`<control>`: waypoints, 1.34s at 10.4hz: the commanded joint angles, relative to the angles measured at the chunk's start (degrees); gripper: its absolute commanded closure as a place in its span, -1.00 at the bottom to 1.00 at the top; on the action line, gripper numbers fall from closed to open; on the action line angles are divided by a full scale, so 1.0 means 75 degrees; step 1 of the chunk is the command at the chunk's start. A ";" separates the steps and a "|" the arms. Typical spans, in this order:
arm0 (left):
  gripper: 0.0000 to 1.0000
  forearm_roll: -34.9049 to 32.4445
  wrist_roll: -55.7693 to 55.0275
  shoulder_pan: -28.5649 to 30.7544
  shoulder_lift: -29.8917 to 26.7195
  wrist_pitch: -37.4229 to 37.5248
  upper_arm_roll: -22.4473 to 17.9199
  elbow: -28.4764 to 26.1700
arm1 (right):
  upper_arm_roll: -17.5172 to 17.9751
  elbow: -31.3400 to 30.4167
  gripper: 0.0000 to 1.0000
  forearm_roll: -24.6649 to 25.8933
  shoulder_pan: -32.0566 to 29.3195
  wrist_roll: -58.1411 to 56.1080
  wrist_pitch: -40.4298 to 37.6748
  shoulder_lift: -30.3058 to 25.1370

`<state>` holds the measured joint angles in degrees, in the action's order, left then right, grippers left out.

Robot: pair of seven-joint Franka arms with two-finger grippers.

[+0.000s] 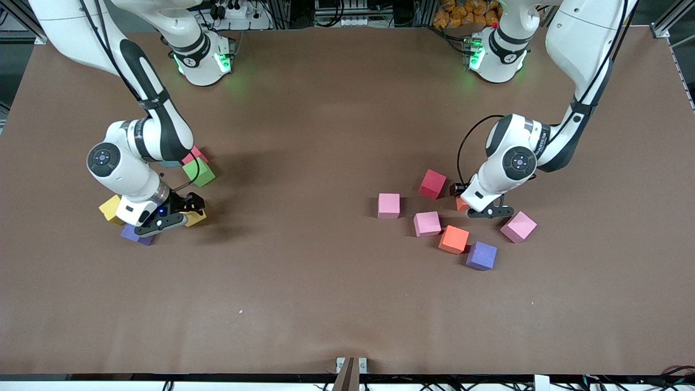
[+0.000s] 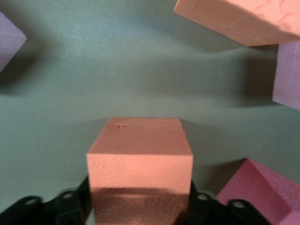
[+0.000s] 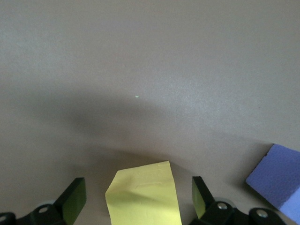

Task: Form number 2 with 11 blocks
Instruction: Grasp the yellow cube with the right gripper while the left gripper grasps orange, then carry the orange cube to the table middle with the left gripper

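My left gripper (image 1: 482, 210) is closing on an orange block (image 1: 461, 204) at the left arm's end of the table; in the left wrist view the block (image 2: 139, 159) fills the gap between the fingers. Loose blocks lie around it: red (image 1: 432, 183), pink (image 1: 389, 206), pink (image 1: 427, 223), orange (image 1: 454, 239), purple (image 1: 481, 256), pink (image 1: 518, 226). My right gripper (image 1: 172, 216) is open, above a yellow block (image 1: 195, 218), which lies between its fingertips (image 3: 201, 197) in the right wrist view (image 3: 143, 194). The blocks form no digit.
Near the right gripper lie a second yellow block (image 1: 110, 209), a purple block (image 1: 136, 234) that also shows in the right wrist view (image 3: 276, 183), a green block (image 1: 198, 172) and a pink one (image 1: 194, 155). The brown table (image 1: 304, 163) is bare between the two groups.
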<state>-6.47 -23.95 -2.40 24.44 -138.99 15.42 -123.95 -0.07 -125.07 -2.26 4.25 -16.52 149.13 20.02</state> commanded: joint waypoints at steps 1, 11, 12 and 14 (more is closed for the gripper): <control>0.90 -0.0215 -0.0088 0.0062 -0.0059 0.0016 0.0029 0.0260 | 0.0045 -0.0420 -1.00 -0.0180 -0.0016 -0.0212 0.0201 -0.0115; 0.92 -0.0133 -0.3821 -0.0940 -0.0238 0.1387 0.2584 0.1618 | 0.0033 -0.0597 -0.99 -0.0180 -0.0261 -0.1101 0.1326 0.0541; 0.92 -0.0133 -0.4221 -0.1456 0.0089 0.1422 0.2572 0.2038 | 0.0033 -0.0585 -0.80 -0.0180 -0.0262 -0.1102 0.1326 0.0541; 0.92 -0.0203 -0.4831 -0.2324 0.0897 0.1446 0.2526 0.2847 | 0.0033 -0.0585 -0.38 -0.0180 -0.0227 -0.1091 0.1303 0.0530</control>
<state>-6.55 -57.26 -16.09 24.76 -129.69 34.94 -109.13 -0.20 -129.18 -2.34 2.70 -23.21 158.50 24.28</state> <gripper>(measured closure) 0.405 0.163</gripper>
